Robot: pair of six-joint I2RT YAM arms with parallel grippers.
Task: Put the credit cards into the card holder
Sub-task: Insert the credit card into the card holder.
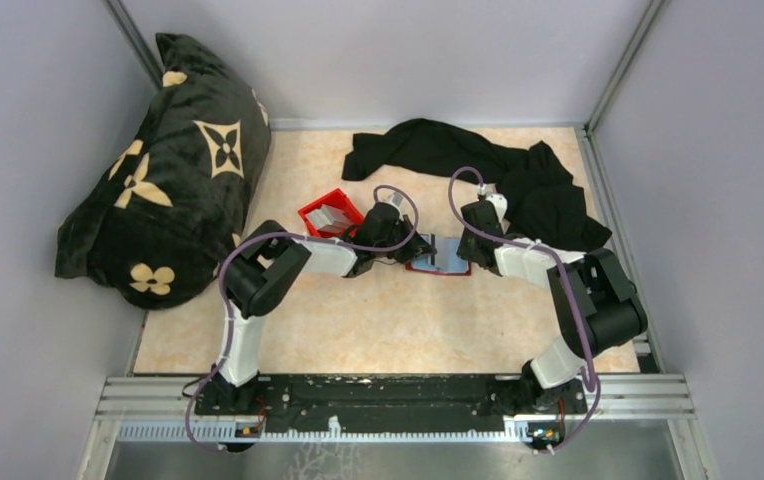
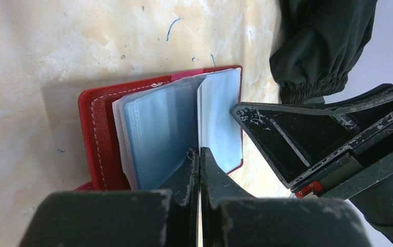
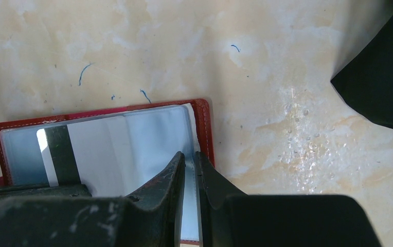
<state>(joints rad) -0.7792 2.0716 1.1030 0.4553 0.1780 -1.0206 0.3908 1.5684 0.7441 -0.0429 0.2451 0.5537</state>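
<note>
Two tools meet over the card holder [image 2: 99, 134], which lies open mid-tabletop [image 1: 378, 320]. Our left tool [image 2: 199, 154] is pinched shut on one white credit card. Our right tool [image 3: 189, 159], nearly closed, sits at the holder's right edge; we cannot tell whether it grips. We see that card [image 3: 55, 149] partly in a sleeve. Beyond lie a red bin [image 1: 330, 213], a black garment [image 1: 518, 180] and a pillow [image 1: 173, 170].

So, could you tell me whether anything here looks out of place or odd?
Nothing looks damaged. Some sleeves of the open holder are lifted, not lying flat. A crumpled black garment lies beyond it.
</note>
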